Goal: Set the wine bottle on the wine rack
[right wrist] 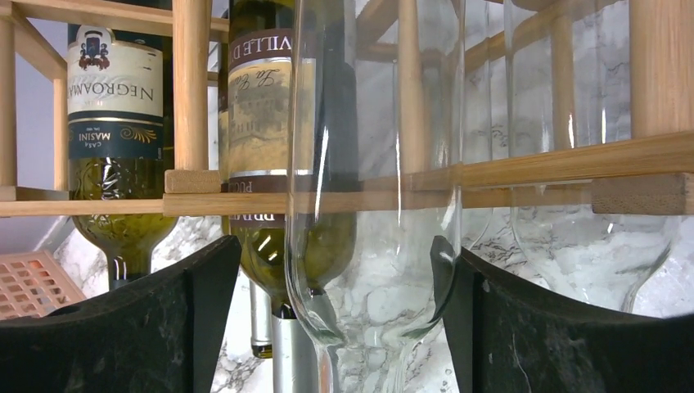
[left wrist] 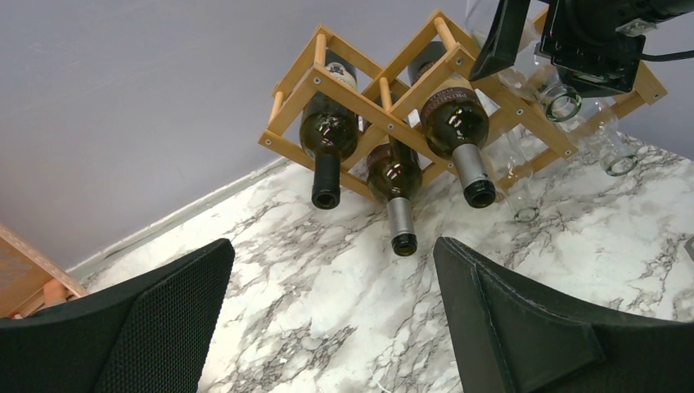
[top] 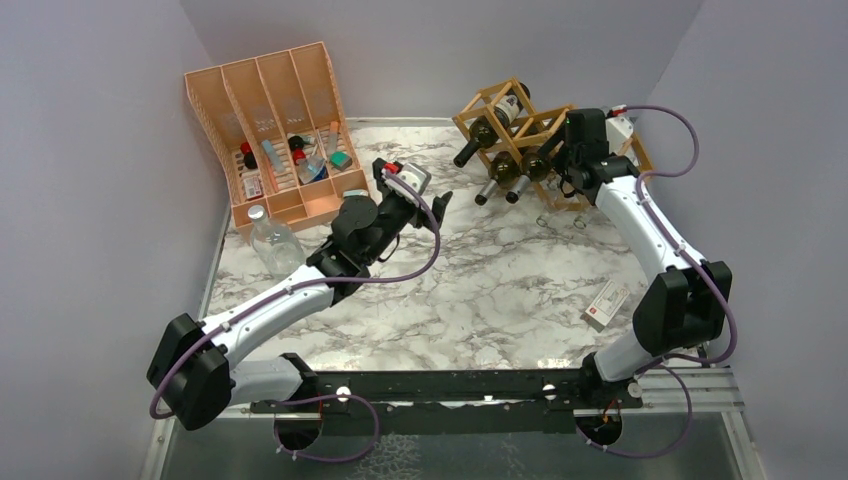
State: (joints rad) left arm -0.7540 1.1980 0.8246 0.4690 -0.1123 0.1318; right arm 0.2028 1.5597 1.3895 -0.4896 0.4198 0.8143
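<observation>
Left wrist: wine rack (left wrist: 291,108) holds bottles (left wrist: 454,123).

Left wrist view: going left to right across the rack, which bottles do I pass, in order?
Dark bottle with the black neck → lower dark bottle with the grey neck → dark bottle with the silver capsule → clear bottle lying low → clear bottle at the far right.

White arm links (top: 270,305), black joints (top: 190,370), lilac cables (top: 665,108), black textured fingers (left wrist: 139,327)
</observation>
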